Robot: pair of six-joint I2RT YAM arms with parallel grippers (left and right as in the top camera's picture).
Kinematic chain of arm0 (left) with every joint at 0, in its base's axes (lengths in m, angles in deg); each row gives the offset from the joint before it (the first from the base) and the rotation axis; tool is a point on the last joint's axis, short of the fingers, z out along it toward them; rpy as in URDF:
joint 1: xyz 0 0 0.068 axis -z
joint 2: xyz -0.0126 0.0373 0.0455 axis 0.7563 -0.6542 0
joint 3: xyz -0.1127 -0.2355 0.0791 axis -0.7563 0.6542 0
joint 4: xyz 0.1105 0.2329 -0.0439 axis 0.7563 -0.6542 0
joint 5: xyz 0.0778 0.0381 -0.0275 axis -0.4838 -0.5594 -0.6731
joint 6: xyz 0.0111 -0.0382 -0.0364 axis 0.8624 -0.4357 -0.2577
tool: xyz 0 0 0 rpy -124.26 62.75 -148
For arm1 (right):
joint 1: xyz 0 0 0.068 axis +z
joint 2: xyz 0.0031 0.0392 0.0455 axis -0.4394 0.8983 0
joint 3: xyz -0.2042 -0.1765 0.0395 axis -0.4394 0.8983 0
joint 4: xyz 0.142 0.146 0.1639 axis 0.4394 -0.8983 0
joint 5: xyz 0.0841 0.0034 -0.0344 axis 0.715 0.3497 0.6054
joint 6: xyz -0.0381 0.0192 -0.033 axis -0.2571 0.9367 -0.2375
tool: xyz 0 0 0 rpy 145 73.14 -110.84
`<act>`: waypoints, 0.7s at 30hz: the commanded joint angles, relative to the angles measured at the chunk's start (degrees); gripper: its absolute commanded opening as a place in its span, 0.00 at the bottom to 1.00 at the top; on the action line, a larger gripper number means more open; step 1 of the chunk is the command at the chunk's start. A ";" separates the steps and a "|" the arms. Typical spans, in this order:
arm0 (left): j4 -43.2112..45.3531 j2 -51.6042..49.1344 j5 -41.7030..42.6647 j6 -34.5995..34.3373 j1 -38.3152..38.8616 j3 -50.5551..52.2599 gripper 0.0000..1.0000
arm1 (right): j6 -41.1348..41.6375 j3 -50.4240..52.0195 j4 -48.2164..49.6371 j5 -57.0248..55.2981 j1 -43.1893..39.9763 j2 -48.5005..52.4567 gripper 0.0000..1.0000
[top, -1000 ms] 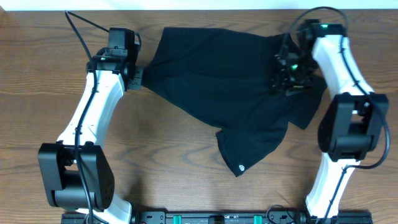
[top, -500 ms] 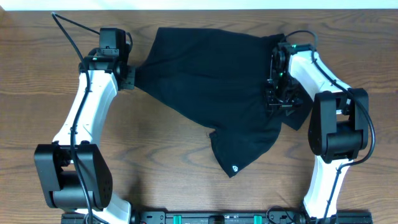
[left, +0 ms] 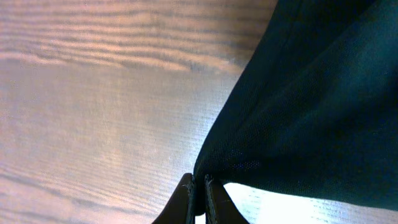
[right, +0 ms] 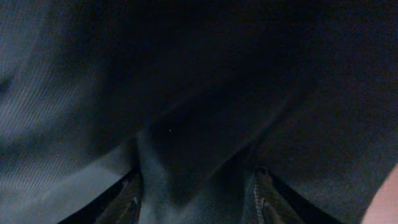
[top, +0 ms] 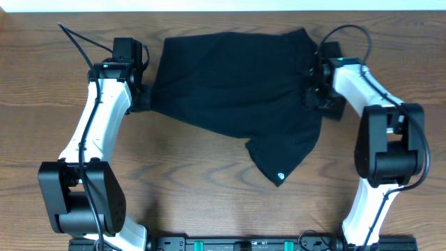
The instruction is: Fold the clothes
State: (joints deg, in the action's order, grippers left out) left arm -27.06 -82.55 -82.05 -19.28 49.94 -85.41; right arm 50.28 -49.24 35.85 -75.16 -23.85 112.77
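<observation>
The clothes are one black shirt (top: 237, 84), lying spread and rumpled across the far middle of the table. A pointed flap with a small white logo mark (top: 281, 176) hangs toward the front. My left gripper (top: 144, 99) is at the shirt's left edge. In the left wrist view the left gripper (left: 199, 183) is shut on a corner of the black fabric (left: 311, 112). My right gripper (top: 312, 94) sits on the shirt's right edge. In the right wrist view the right gripper (right: 196, 193) has its fingers well apart, with a ridge of dark fabric (right: 186, 74) bunched between them.
The wooden table (top: 195, 188) shows bare in front of the shirt and at the far left. A black cable (top: 83, 38) trails from the left arm, and another loops over the right arm (top: 348, 31). Both arm bases stand at the front edge.
The shirt has slid left and flattened, and its front flap has swung right. The left gripper pulled its corner left and toward the front. The right gripper's fingers have narrowed a little over the fabric.
</observation>
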 commanded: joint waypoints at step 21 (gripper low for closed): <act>-1.46 0.37 3.26 -2.32 -0.50 -0.13 0.06 | -7.45 -15.87 -22.62 15.23 -3.82 -3.67 0.78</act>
State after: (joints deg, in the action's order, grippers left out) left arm -28.33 -82.55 -78.77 -21.14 49.94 -85.41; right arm 42.00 -63.90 15.61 -62.88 -29.75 112.85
